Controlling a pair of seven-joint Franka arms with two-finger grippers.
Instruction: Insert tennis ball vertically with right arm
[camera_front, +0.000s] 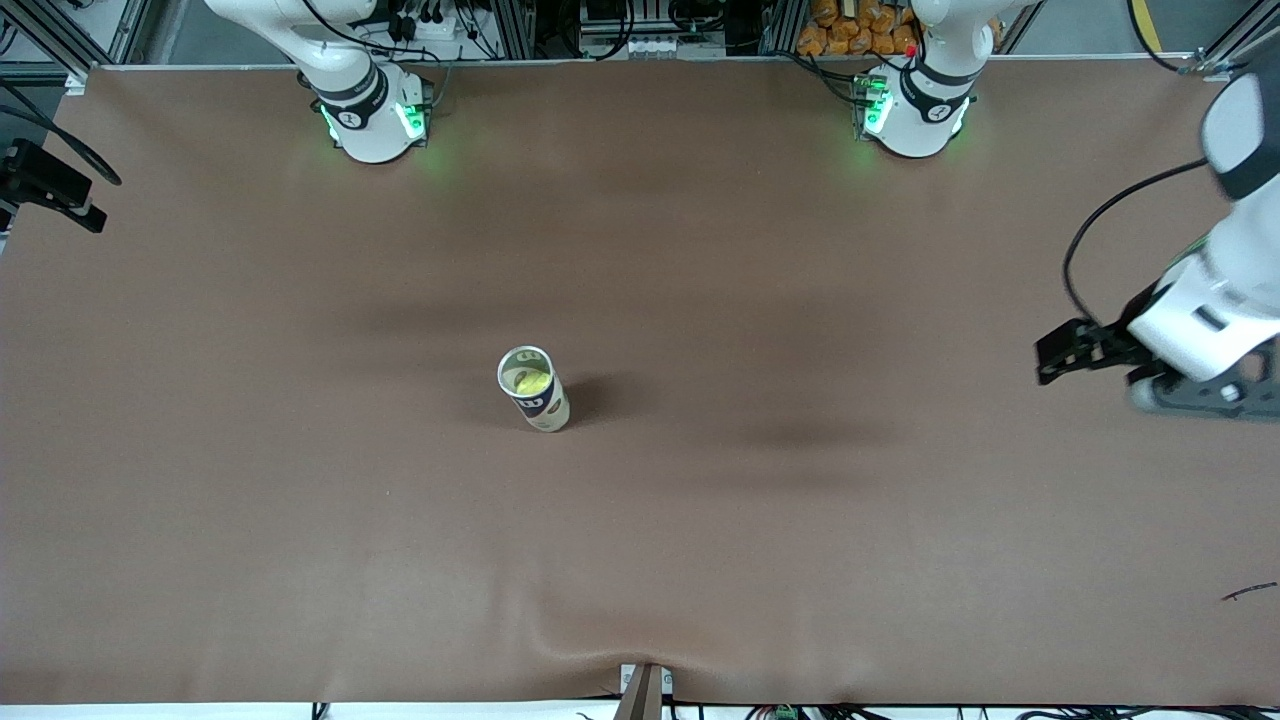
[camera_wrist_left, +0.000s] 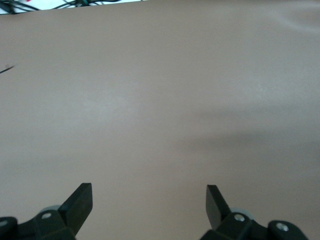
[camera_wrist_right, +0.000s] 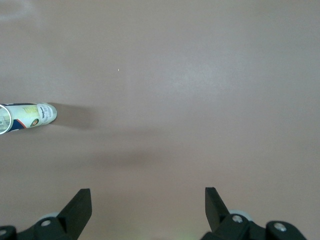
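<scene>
Near mid-counter, toward the right arm's end, upright white-and-navy cylindrical ball can (camera_front: 534, 389) on brown counter (camera_front: 300, 500), yellow-green tennis ball (camera_front: 528, 381) inside. Right gripper (camera_wrist_right: 148, 207) released, empty, over bare counter. Left gripper (camera_wrist_left: 149, 204) released, empty, at left arm's end.

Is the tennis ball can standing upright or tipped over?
Upright: the can stands on the table, mouth open upward, with a yellow ball visible inside.
</scene>
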